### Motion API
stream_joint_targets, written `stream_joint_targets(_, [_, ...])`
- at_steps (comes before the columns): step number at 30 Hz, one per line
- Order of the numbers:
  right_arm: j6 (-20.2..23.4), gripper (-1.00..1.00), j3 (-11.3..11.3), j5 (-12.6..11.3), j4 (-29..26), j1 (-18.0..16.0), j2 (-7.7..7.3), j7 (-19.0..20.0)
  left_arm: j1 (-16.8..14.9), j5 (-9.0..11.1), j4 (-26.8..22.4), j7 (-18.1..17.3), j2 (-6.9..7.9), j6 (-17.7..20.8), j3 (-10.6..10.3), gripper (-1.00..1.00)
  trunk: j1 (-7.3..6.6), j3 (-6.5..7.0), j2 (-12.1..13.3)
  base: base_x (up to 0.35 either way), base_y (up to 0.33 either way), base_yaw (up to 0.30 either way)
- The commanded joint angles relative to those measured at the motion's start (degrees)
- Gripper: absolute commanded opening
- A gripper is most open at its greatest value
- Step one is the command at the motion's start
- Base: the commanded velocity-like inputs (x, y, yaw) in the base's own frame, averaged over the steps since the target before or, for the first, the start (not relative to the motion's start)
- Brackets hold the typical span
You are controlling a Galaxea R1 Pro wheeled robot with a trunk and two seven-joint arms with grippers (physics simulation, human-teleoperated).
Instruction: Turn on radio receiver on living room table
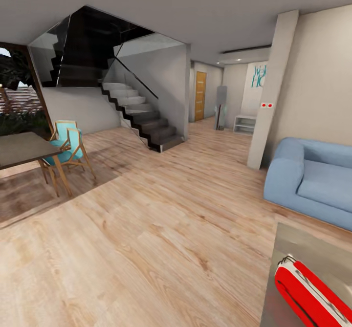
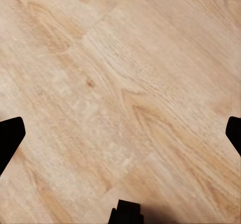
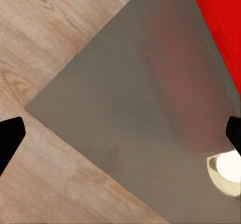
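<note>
1. The living room's wood floor [image 1: 146, 229] spreads wide beside a blue sofa [image 1: 313, 180].
2. The table [image 1: 313, 253] sits at the head view's lower right.
3. The radio receiver [image 1: 310, 295] lies on it, beyond the right gripper's [image 3: 120, 133] spread fingertips.
4. The left gripper [image 2: 120, 133] hangs spread over floor.

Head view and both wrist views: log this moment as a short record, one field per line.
radio receiver: red case with white edge, lying on the table at the head view's lower right, cut off by the frame
table: glossy grey-brown top; its corner lies under the right wrist camera
right gripper: open, above the table, touching nothing
left gripper: open, above bare wood floor
sofa: blue, beyond the table
staircase: dark, far side of room
</note>
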Motion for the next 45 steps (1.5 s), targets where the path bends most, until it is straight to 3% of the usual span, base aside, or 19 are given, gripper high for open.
stream_joint_targets(1, [0.00, 1.00, 0.00, -0.02, 0.00, 0.00, 0.00, 0.00, 0.00, 0.00, 0.00, 0.00, 0.00, 0.00, 0.00, 1.00, 0.00, 0.00, 0.00, 0.272, 0.225, 0.016])
stream_joint_targets(18, [0.00, 1.00, -0.01, -0.11, 0.08, 0.00, 0.00, 0.00, 0.00, 0.00, 0.00, 0.03, 0.00, 0.00, 0.00, 1.00, 0.00, 0.03, 0.00, 0.272, 0.225, -0.011])
stream_joint_targets(45, [0.00, 1.00, 0.01, -0.03, 0.09, 0.00, 0.00, 0.00, 0.00, 0.00, 0.00, 0.03, -0.17, 0.00, -0.07, 1.00, 0.00, 1.29, 0.00, 0.272, 0.225, -0.243])
